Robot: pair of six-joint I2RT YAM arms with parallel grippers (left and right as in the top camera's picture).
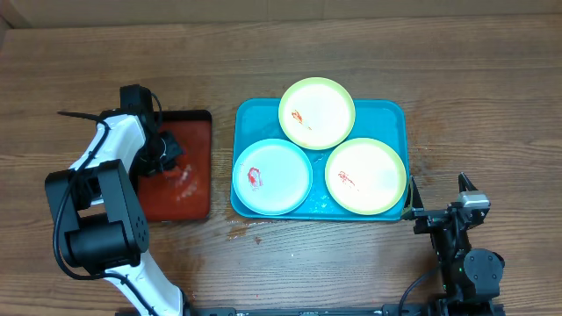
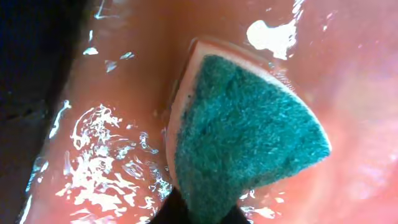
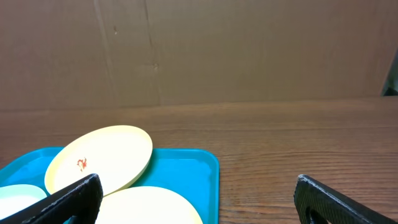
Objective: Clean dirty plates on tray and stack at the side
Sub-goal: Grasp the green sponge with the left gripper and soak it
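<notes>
Overhead view of a wooden bench (image 1: 474, 79). A large, bright blue tray (image 1: 393, 112) with rounded corners and a raised rim sits just right of centre. Three round plates fill it, edges touching or overlapping: a pale yellow-green plate (image 1: 317, 113) at the tray's top, a light blue plate (image 1: 271, 176) at lower left, and a second yellow-green plate (image 1: 366, 175) at lower right. Each has a paler centre with a small red smear.

In the right wrist view the far yellow-green plate looks tilted, resting on the nearer ones, with a brown cardboard wall (image 3: 249, 50) behind.

Left of the blue tray, a little apart, lies a smaller dark red tray (image 1: 198, 132) with a black rim; the white and black left arm (image 1: 110, 145) reaches over it from the lower left of the frame.

The left wrist view shows the red tray's surface wet and glossy. On it is a sponge (image 2: 249, 143) with a green scouring face and a pale foam edge. The left fingers (image 2: 171, 214) are closed on its narrow lower end at the bottom of the frame.

The right fingers (image 3: 68, 199) sit at the lower right of the overhead frame, just off the blue tray's corner, spread wide and holding nothing.
</notes>
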